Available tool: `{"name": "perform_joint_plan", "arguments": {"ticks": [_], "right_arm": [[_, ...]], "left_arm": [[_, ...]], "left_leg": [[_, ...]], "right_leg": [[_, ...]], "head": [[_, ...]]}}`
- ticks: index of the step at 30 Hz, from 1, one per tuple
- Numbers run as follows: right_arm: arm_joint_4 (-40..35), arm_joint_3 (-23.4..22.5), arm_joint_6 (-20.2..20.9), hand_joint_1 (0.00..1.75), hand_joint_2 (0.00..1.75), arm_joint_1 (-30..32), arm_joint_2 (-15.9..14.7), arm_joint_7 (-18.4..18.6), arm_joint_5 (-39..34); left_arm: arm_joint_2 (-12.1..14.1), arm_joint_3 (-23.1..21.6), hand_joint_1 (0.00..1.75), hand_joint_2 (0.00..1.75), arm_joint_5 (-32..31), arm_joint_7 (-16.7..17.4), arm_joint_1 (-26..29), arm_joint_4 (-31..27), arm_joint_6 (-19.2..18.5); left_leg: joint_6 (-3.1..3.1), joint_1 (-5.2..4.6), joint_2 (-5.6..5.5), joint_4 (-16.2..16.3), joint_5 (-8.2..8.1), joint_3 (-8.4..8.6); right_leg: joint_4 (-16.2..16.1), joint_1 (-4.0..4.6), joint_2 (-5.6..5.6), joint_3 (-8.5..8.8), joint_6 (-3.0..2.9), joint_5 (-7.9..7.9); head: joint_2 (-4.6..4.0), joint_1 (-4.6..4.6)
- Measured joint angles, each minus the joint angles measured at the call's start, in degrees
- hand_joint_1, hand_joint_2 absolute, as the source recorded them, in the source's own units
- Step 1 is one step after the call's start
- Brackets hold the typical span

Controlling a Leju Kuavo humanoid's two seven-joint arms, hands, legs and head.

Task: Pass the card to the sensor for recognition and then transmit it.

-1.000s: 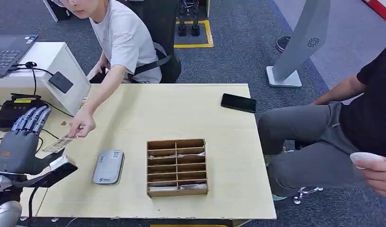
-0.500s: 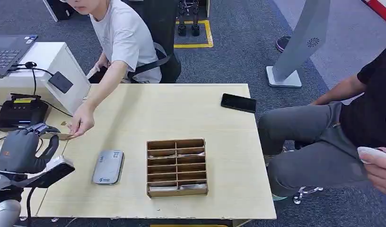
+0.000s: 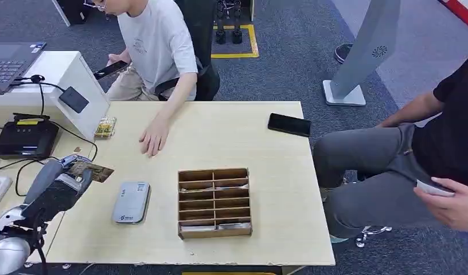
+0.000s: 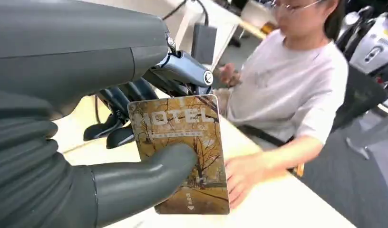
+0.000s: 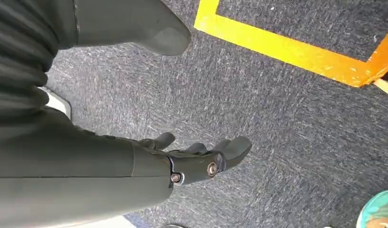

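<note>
Left hand (image 3: 62,183) pinching hotel key card (image 4: 180,152) between thumb and fingers, card projecting just beyond fingertips. Grey card reader (image 3: 131,201) on table (image 3: 277,189) near hand; wooden divider tray (image 3: 214,202) beyond. Right hand (image 5: 197,159) hanging over carpet, fingers spread, holding nothing.

**Even indoor light, soft shadows, blur in my left wrist camera's background**

From my head, the room is evenly and brightly lit from above; the table (image 3: 220,137) shows only faint, soft shadows and no glare. At my left wrist, the card (image 4: 182,152) is sharp enough to read, while the person (image 4: 287,90) behind is soft and smeared. My left hand (image 4: 87,123) and right hand (image 5: 135,161) carry dull highlights; the carpet (image 5: 277,118) looks crisp.
</note>
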Motion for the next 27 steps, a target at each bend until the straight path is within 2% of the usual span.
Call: {"name": "perform_joint_plan", "arguments": {"ticks": [7, 16, 27], "right_arm": [[0.0, 0.0, -0.3, 0.0, 1.75, -0.1, 0.0, 0.0, 0.0], [0.0, 0.0, -0.5, 0.0, 1.75, -0.1, 0.0, 1.0, 0.0], [0.0, 0.5, -0.7, 0.0, 1.75, -0.1, 0.1, 1.0, 0.0]], "left_arm": [[-1.6, -0.2, 1.75, 1.75, -1.2, 3.1, -0.6, 1.6, -0.4], [-4.3, -2.5, 1.75, 1.75, -5.0, 6.4, -1.0, 5.5, 1.6], [-6.5, -3.3, 1.75, 1.75, -5.0, 6.8, -1.0, 8.1, 2.2]], "left_leg": [[0.0, 0.0, 0.0, 0.0, 0.0, 0.0], [0.0, -0.01, 0.0, 0.0, 0.0, 0.0], [0.0, 0.0, 0.0, 0.0, 0.0, 0.0]], "right_leg": [[0.0, 0.0, 0.01, -0.01, 0.0, 0.0], [0.0, -0.01, 0.01, 0.0, 0.0, 0.0], [0.0, 0.0, 0.01, -0.01, 0.0, 0.0]], "head": [[0.0, 0.0], [0.0, 0.02], [0.0, 0.0]]}}
